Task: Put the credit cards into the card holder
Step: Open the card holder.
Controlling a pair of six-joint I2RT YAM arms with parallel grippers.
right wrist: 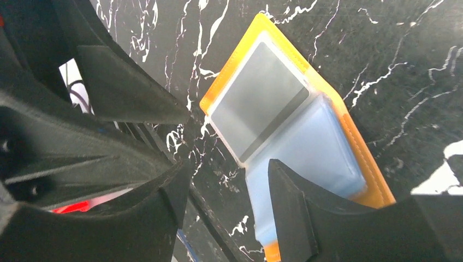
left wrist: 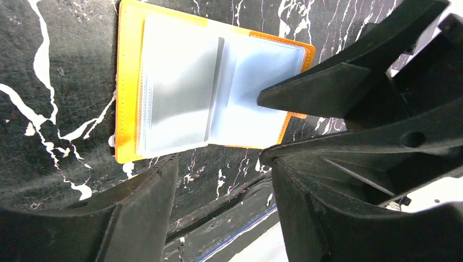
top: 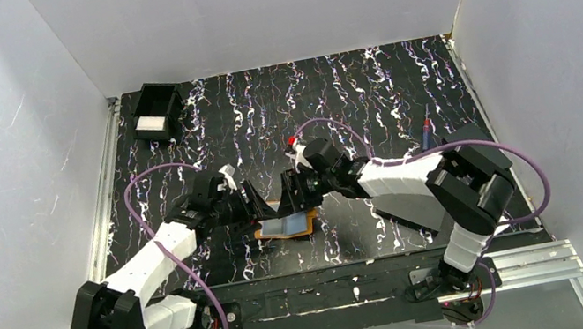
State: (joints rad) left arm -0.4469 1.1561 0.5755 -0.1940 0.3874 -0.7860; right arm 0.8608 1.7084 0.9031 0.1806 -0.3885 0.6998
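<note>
The card holder (top: 287, 226) lies open on the black marbled table, orange with pale blue clear sleeves (left wrist: 251, 82). A grey credit card (right wrist: 259, 103) with a dark stripe sits inside one sleeve (left wrist: 174, 82). My left gripper (left wrist: 218, 161) is open just short of the holder's near edge, with nothing between its fingers. My right gripper (right wrist: 228, 166) is open too. One of its fingers (right wrist: 289, 207) lies over the blue sleeve, the other over bare table. In the top view both grippers, left (top: 258, 210) and right (top: 297, 192), meet over the holder.
A black box (top: 155, 116) holding a white block stands at the back left corner. A thin red and blue stick (top: 427, 128) lies at the right by the right arm. White walls close in the table on three sides.
</note>
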